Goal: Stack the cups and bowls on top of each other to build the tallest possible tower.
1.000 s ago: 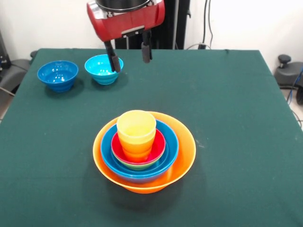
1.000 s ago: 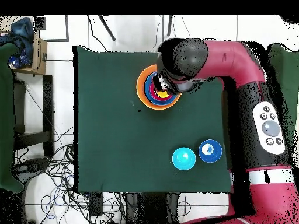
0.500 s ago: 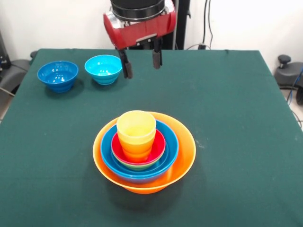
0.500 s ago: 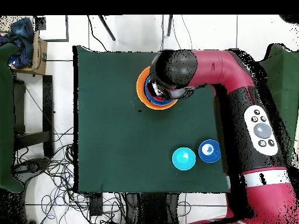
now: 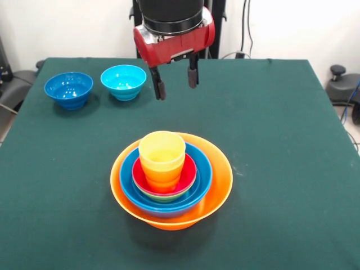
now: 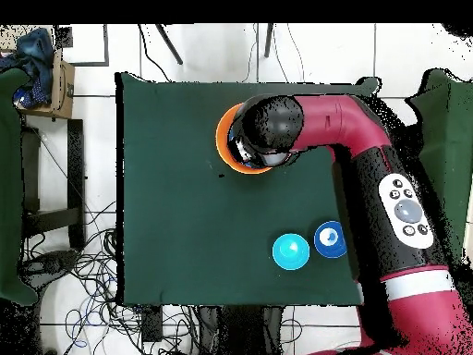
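While my gripper (image 5: 176, 82) hangs above the table (image 5: 281, 140) with its fingers (image 5: 160, 89) spread apart and nothing between them, I take stock. My tower (image 5: 171, 180) sits in the middle: big orange bowl (image 5: 216, 185) as base, a blue bowl (image 5: 199, 169) nested in it, then what looks like a green rim, a red bowl (image 5: 188, 174), and a yellow cup (image 5: 162, 151) seated in an orange one on top. From overhead the arm (image 6: 369, 139) covers most of the pile, only an orange edge showing. Two loose bowls wait at the far corner, a dark-blue bowl (image 5: 68, 89) and a light-blue bowl (image 5: 123, 81), just beside each other. I judge these pieces light, stiff and glossy, so likely slippery; a pinch across the rim, one finger inside the wall and one outside, looks the surest hold. The light-blue bowl sits nearer my gripper, so I'd take that first. Setting it on the cup could wobble, so I'd centre it carefully.
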